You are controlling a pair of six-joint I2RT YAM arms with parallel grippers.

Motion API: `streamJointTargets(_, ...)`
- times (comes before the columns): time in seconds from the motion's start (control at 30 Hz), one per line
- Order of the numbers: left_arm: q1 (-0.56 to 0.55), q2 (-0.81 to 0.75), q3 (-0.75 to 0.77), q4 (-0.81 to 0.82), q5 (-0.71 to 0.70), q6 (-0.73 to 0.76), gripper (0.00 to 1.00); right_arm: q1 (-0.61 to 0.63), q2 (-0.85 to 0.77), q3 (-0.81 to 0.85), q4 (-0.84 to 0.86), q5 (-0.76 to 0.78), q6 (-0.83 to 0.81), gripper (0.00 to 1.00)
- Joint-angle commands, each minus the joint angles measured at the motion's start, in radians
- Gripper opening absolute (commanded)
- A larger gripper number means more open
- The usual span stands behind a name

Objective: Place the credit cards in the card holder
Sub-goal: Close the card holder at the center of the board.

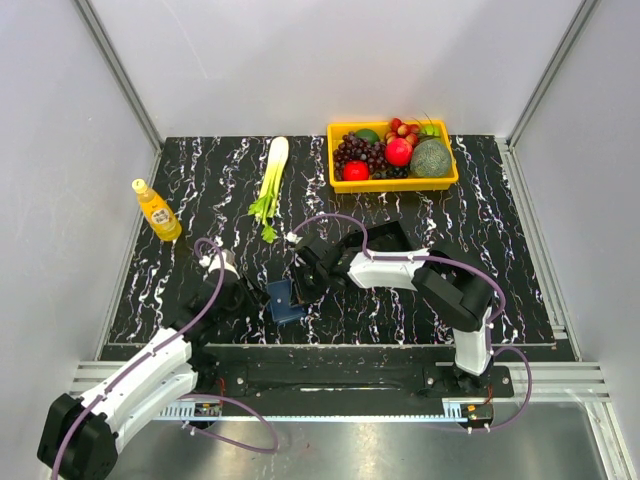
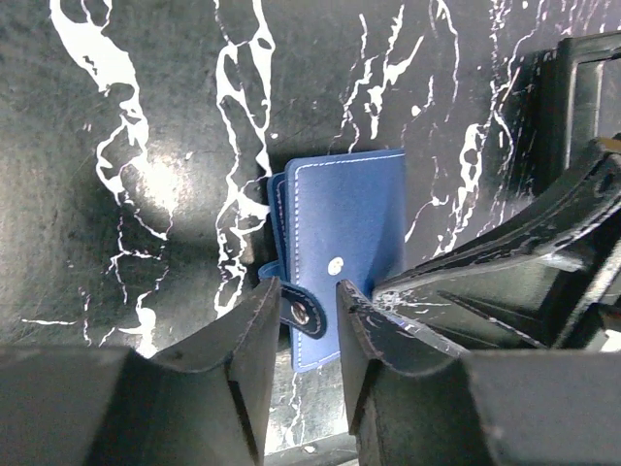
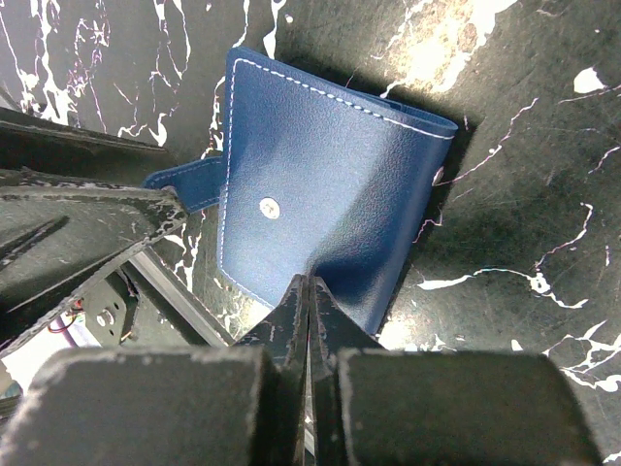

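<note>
We count one card holder, one orange bottle, one celery stalk, one yellow fruit bin — plus two grippers: left gripper, right gripper.

A navy-blue card holder, edged in white stitching and dotted with a silver snap, stands out against a black worktop veined in white marbling. The left end effector and right end effector are matte black, on white-and-black arms trailing purple cables. Beyond, a yellow basket shows red, green and dark purple fruit, alongside pale green celery and a yellow-orange bottle.
</note>
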Motion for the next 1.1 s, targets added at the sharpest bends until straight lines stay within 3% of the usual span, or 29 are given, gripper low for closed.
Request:
streamJointTargets(0.0,0.006,-0.005,0.046,0.055,0.021,0.011,0.31,0.013,0.027,0.011,-0.016,0.018,-0.014,0.00)
streamJointTargets(0.17,0.006,-0.001,0.042,0.055,0.032,0.011,0.23,0.013,0.024,0.006,-0.016,0.020,-0.019,0.00)
streamJointTargets(0.37,0.006,0.030,0.052,0.053,0.032,0.017,0.22,0.013,0.023,0.006,-0.018,0.018,-0.019,0.01)
streamJointTargets(0.6,0.006,0.050,0.056,0.081,0.032,0.019,0.00,0.013,0.026,0.006,-0.016,0.015,-0.017,0.01)
streamJointTargets(1.07,0.006,0.212,0.068,0.244,0.115,0.009,0.00,0.013,0.043,0.004,-0.010,0.011,-0.014,0.02)
